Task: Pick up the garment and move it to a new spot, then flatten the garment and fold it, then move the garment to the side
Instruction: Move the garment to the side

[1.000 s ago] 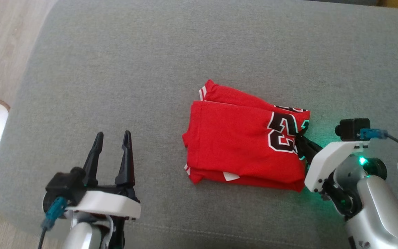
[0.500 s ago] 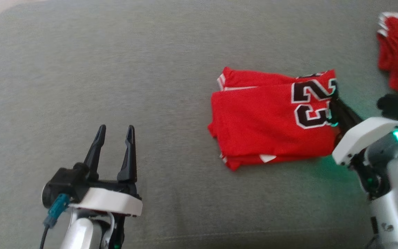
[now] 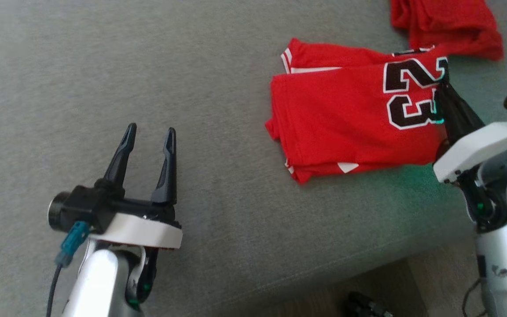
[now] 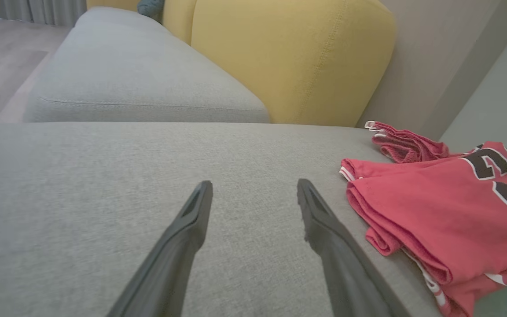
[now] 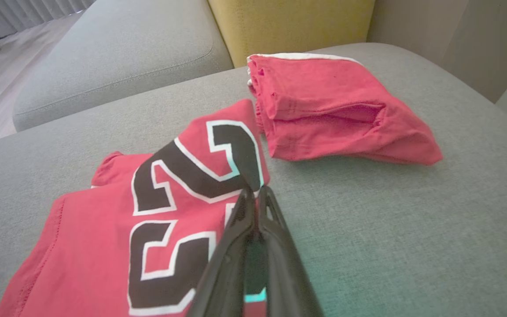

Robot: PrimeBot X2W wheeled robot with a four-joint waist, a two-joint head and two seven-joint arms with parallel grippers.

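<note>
Here the right gripper (image 3: 442, 88) has its 2 dark fingers pressed together, pinching the right edge of the folded red garment (image 3: 346, 119) right at the black-and-white number 23. From the right wrist view the fingertips meet at the corner by the digit 2, where the cloth rises a little off the grey sofa cushion (image 3: 192, 66). The rest of the garment spreads to that gripper's left, lying flat in several layers with white trim showing along the folds.

Just beyond the right gripper's tips, touching or almost touching the held garment's far corner, lies a second folded red piece (image 5: 332, 110) with a white edge.

The left gripper (image 3: 151, 130) hangs over bare cushion with its fingers spread wide and nothing between them. The garment sits to its right, near but apart from the right finger. Ahead of the left gripper, past the cushion's far edge, stands a yellow backrest (image 4: 288, 57). A strip of wooden floor (image 3: 429, 277) shows below the right arm.
</note>
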